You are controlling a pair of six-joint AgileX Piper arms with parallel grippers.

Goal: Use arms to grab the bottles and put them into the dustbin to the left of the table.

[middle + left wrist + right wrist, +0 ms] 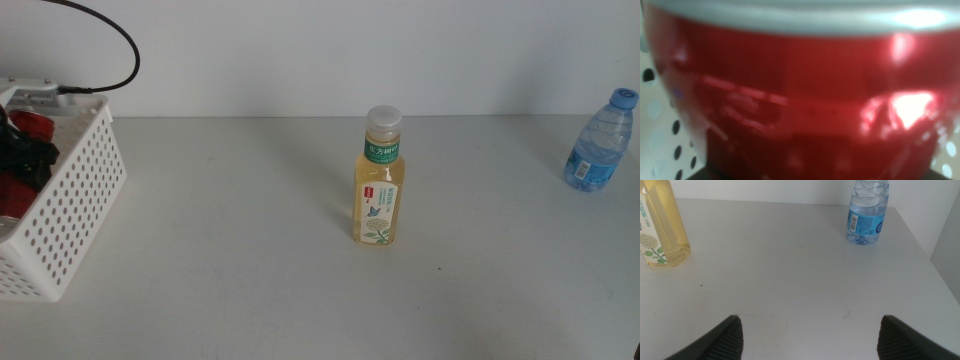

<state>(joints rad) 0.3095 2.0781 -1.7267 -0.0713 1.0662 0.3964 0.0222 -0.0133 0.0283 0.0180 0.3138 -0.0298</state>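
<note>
Left gripper (25,160) sits down inside the dustbin (75,205) at the table's left edge, w/ the red can (800,100) filling its wrist view right up against the lens; perforated bin wall shows at both sides of the can. Jaws are hidden behind the can, so can't tell whether they clamp it or have let go. In the middle view only dark gripper parts and patches of red show over the bin rim. Right gripper (810,335) waits low over the table (240,260) w/ jaws spread wide and nothing between them, out of the middle view. Yellow tea bottle (379,185) stands upright near table centre; water bottle (600,140) stands upright at the far right, well apart from it. Est. one of three items at the bin, two to go. Risks from here: if the can isn't released cleanly it could ride back out w/ the gripper; the cable (110,40) arching over the bin could snag the rim on the way out and shift the light basket; a tall tea bottle may tip if a jaw clips it before closing.
</note>
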